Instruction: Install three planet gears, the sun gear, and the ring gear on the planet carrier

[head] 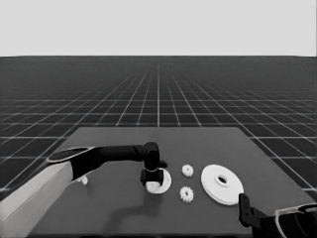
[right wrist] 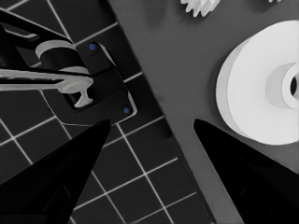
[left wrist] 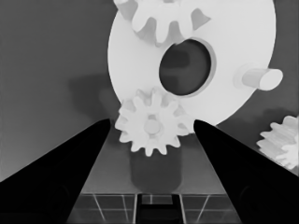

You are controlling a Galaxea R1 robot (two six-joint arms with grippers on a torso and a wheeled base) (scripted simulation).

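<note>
**Left claw over the smaller round part**

Going left to right across the bench, we first see a small white bit beside the left arm, too hidden to identify. The left claw hangs over the smaller round part. In the left wrist view its fingers stand wide apart, holding nothing, on either side of a gear seated at that part's rim; a second gear sits across the hole, and a bare peg stands free. Next come two loose gears, then the larger round part. The right claw waits at the near right corner, fingers spread. We see no writing anywhere.
</note>
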